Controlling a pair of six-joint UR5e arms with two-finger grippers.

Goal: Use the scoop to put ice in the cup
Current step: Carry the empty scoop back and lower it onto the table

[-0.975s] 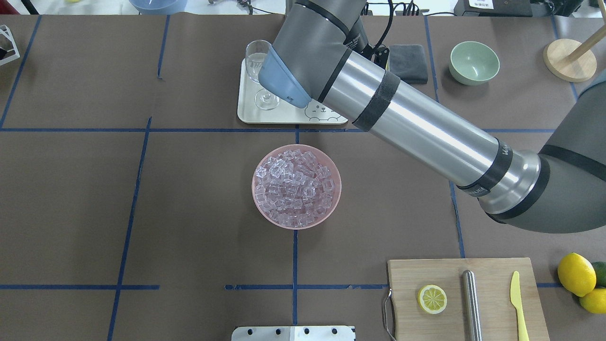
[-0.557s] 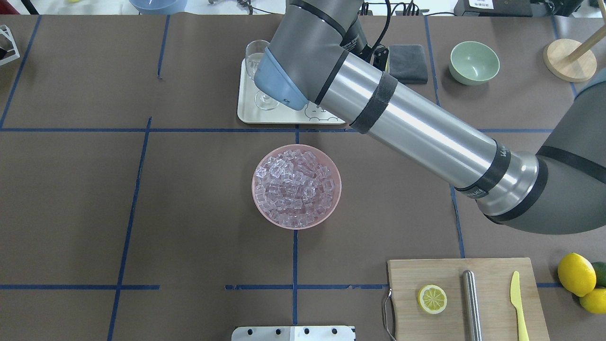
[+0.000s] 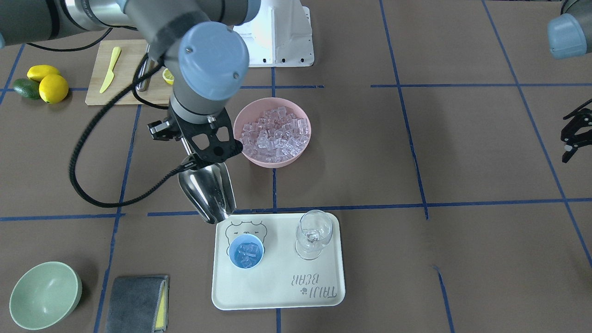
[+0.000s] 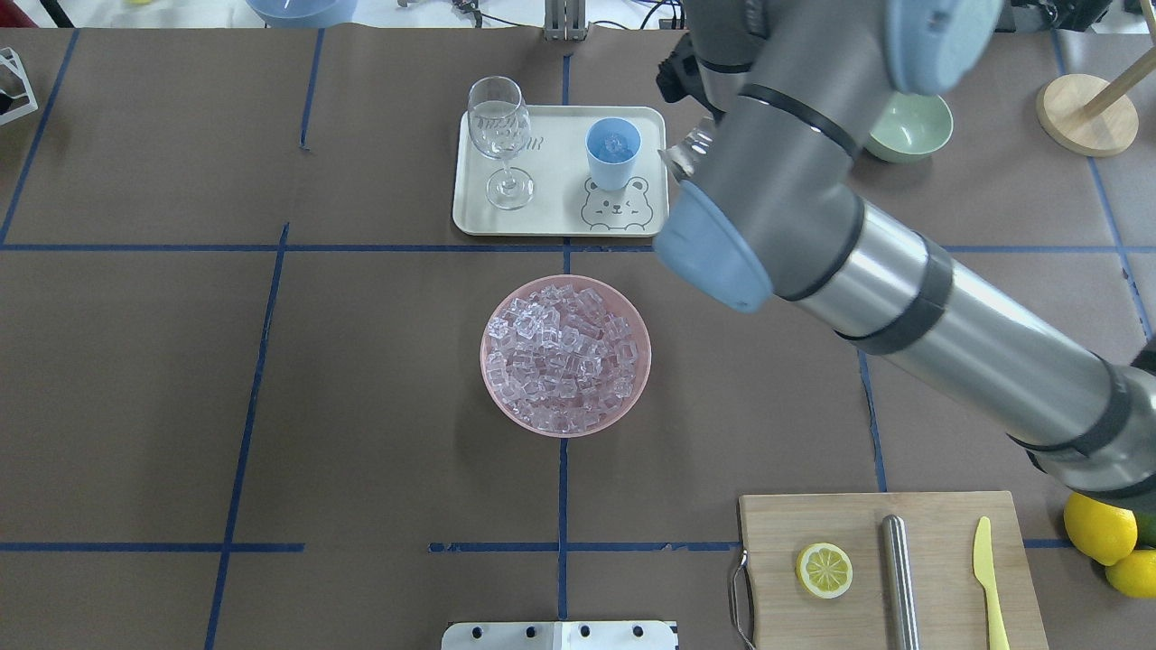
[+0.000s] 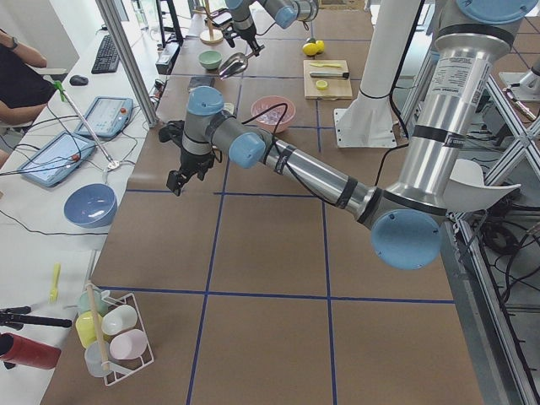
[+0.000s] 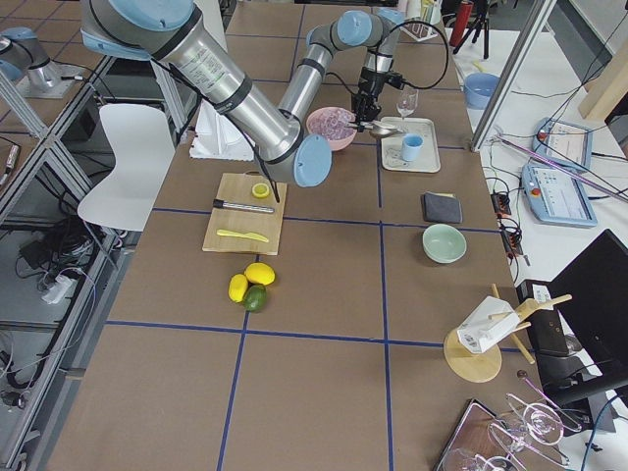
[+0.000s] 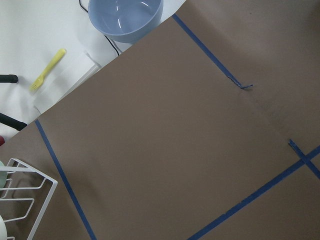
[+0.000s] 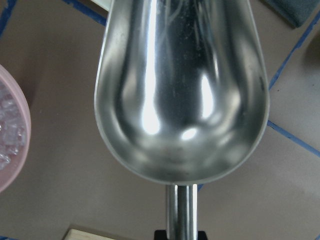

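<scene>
Your right gripper (image 3: 198,161), clenching the scoop (image 3: 208,189) by its handle, is swinging clear of the tray (image 3: 282,289). The scoop is now riding empty and ice (image 3: 246,253) is sitting in the cup (image 3: 236,260), so that pour looks delivered. Your left gripper (image 3: 571,136) is idling open.

The scoop (image 8: 180,90) is polished steel, smooth and mirror-glossy. The ice (image 3: 276,134) looks clear and glassy in a matt pink bowl (image 3: 268,162). Matt brown paper (image 3: 416,152) spreads across the frame; a soft grey cloth (image 3: 132,298) lies lower left.
</scene>
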